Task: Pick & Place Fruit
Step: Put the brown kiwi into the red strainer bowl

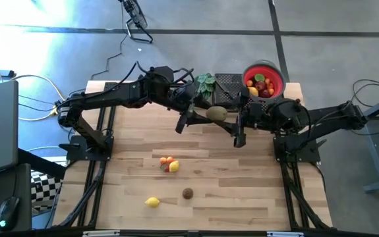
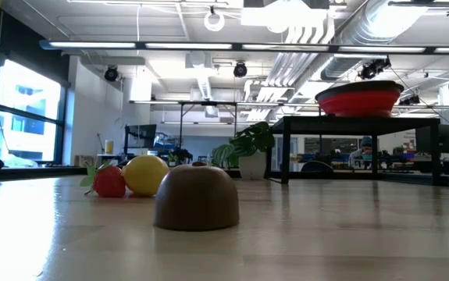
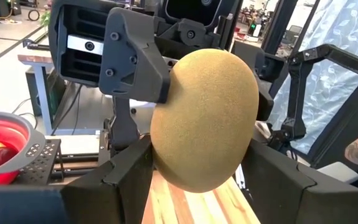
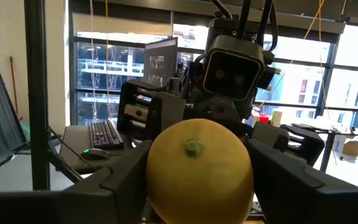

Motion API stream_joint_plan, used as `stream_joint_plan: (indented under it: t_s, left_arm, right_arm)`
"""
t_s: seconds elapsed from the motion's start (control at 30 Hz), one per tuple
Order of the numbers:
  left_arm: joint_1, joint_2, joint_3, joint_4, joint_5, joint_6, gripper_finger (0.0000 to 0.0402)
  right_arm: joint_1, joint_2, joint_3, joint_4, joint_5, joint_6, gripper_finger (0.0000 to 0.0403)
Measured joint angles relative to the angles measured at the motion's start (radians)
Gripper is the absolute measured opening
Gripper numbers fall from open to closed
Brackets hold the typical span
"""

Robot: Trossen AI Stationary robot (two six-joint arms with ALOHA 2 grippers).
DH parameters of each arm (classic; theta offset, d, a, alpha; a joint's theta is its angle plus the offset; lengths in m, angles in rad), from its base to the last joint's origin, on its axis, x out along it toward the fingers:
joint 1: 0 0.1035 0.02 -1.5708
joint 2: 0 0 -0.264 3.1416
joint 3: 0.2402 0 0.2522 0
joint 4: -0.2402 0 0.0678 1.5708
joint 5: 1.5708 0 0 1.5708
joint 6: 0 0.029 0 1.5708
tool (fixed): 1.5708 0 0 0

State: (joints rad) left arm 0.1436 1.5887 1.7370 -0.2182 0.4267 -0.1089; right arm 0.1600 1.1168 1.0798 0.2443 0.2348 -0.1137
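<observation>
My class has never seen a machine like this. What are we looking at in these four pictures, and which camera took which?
It is a robot with two dark arms at a wooden table. One camera looks straight down. One sits at table height. One rides on each wrist, looking past that arm's own fingers.

Above the table's far side, the left gripper and the right gripper meet. Both are closed on one yellow-brown fruit, as in a handover. Each wrist view shows it close up.

On the table lie a small cluster of fruit, a lemon and a brown fruit. At the far edge, a red bowl holds more fruit, beside a green plant.
</observation>
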Motion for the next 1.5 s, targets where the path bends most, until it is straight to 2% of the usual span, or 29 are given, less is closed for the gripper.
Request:
stream_joint_plan:
  t_s: [0.57, 0.8, 1.0, 1.23, 1.37, 1.5]
  left_arm:
    - [-0.001, 0.0, 0.0, 0.01, -0.026, -0.007, 0.0221]
    - [-0.001, 0.0, 0.0, 0.036, -0.063, 0.0, 0.0278]
    - [0.0, 0.0, 0.0, 0.016, -0.044, 0.0, 0.032]
    - [0.0, 0.0, 0.0, -0.079, -0.043, -0.002, 0.0326]
    - [0.001, -0.001, 0.0, -0.072, -0.046, 0.01, 0.0326]
    - [0.0, -0.001, 0.0, -0.079, -0.097, 0.058, 0.0326]
  right_arm:
    - [0.001, -0.001, 0.0, 0.0, -0.001, -0.011, 0.0229]
    - [0.0, -0.003, 0.002, 0.003, 0.008, -0.015, 0.0229]
    - [0.001, -0.001, 0.001, -0.002, 0.0, -0.014, 0.0229]
    - [0.001, 0.001, 0.0, -0.01, 0.0, -0.015, 0.0228]
    - [0.002, 0.001, 0.0, -0.008, 0.041, -0.022, 0.0228]
    - [0.002, 0.001, 0.0, -0.018, 0.083, -0.022, 0.0228]
